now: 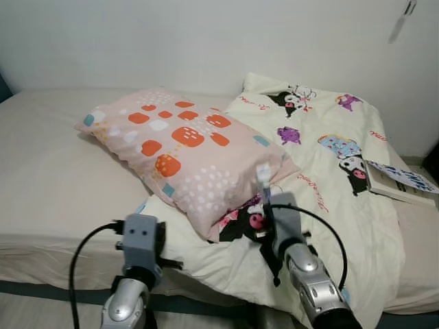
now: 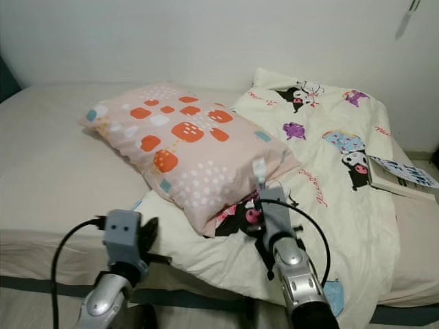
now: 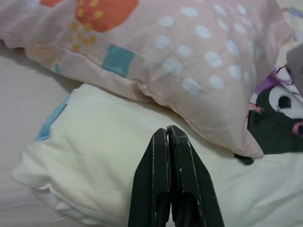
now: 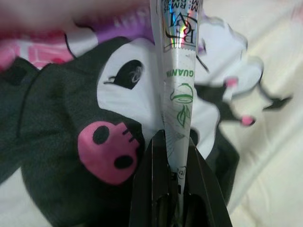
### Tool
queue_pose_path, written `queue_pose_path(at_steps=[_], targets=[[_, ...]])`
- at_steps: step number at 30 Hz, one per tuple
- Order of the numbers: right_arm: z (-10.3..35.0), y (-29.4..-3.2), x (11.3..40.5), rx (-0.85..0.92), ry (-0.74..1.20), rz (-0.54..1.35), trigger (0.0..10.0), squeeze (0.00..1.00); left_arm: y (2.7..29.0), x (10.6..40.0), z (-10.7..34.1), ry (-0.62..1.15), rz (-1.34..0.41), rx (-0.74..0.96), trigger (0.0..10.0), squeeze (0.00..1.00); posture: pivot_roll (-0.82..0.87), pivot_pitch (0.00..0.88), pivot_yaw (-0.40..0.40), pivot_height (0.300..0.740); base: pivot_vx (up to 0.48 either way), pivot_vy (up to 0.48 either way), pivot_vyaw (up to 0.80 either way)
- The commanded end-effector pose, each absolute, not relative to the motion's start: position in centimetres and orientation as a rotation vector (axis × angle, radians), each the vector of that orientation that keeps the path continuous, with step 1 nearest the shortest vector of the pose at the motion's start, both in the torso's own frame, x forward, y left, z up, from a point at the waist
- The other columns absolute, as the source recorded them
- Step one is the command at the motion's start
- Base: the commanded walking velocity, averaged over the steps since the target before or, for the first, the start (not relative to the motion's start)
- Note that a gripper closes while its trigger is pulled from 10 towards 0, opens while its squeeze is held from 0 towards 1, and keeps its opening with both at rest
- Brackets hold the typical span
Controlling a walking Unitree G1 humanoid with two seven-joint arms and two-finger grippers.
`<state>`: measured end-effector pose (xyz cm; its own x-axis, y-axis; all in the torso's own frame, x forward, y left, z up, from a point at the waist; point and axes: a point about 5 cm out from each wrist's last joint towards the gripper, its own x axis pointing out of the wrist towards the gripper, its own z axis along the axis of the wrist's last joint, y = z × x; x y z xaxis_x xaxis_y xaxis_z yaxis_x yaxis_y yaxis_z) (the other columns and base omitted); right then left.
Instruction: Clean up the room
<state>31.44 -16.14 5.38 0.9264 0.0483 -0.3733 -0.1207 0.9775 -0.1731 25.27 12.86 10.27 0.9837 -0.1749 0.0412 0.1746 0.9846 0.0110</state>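
My right gripper (image 4: 173, 142) is shut on a thin silvery sachet (image 4: 179, 71) with green print, held upright over the cartoon-print quilt (image 1: 329, 171). The sachet (image 1: 263, 175) stands up from the fingers, just in front of the corner of the pink pillow (image 1: 185, 147) with orange and white spots. My left gripper (image 3: 168, 137) is shut with nothing in it, hovering over the folded cream edge of the quilt (image 3: 109, 161) below the pillow (image 3: 189, 56). The left wrist (image 1: 140, 240) hangs at the bed's front edge.
The bed (image 1: 48, 164) has a beige sheet and stands against a white wall. An open book (image 1: 401, 181) lies on the quilt at the right. The dark bed base (image 1: 41, 291) runs along the front.
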Motion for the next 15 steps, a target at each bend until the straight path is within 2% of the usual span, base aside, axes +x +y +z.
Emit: queue_pose_path(at_steps=[1,8,9,12,13,15], targets=[[4.3,-16.4,30.9,-0.186,0.440,0.078,10.0,0.04,12.7,24.9,9.8,-0.015,-0.208,0.039,10.0,0.00,-0.05,0.156,-0.047,0.577,0.000,0.000,0.00],[2.7,-16.6,30.1,-0.190,0.526,0.063,10.0,0.04,12.3,24.7,9.8,-0.016,-0.250,0.092,10.0,0.00,-0.04,0.157,-0.044,0.577,0.000,0.000,0.00],[2.9,-16.7,30.2,-0.180,0.526,0.052,10.0,1.00,12.4,24.7,9.9,-0.018,-0.249,0.092,10.0,0.00,-0.04,0.155,-0.043,0.577,0.000,0.000,0.00],[3.1,-16.9,30.4,-0.181,0.525,0.038,10.0,1.00,12.5,24.8,10.0,-0.022,-0.245,0.092,10.0,0.00,-0.04,0.154,-0.042,0.577,0.000,0.000,0.00],[3.3,-16.9,30.6,-0.187,0.523,0.035,10.0,0.88,12.5,24.8,10.1,-0.026,-0.244,0.091,10.0,0.00,-0.04,0.154,-0.042,0.577,0.000,0.000,0.00],[3.4,-16.9,30.7,-0.193,0.523,0.035,10.0,0.88,12.6,24.8,10.1,-0.029,-0.244,0.090,10.0,0.00,-0.04,0.152,-0.041,0.577,0.000,0.000,0.00]])
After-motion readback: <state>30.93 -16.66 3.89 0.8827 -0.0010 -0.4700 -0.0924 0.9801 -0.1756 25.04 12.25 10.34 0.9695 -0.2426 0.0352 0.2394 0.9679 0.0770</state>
